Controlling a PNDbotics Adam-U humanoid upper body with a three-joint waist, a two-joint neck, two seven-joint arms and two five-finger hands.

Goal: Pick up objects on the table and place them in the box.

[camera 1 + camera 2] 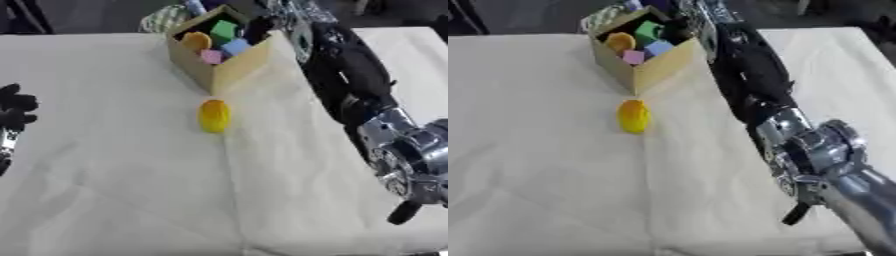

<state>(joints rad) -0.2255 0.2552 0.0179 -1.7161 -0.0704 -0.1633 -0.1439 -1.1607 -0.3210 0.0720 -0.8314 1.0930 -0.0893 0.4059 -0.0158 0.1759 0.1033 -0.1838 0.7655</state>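
Right hand [262,27] at box [229,67] rim, grip unclear, left hand [16,111] relaxed, yellow object [214,115] alone on cloth.

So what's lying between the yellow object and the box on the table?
Nothing: in the left eye view only bare white cloth separates the yellow object from the box.

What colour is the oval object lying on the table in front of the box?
Yellow; the oval object shows best in the left eye view.

Tan box [229,67] holds green, blue, pink and orange pieces; yellow object [214,115] on cream cloth [114,175].
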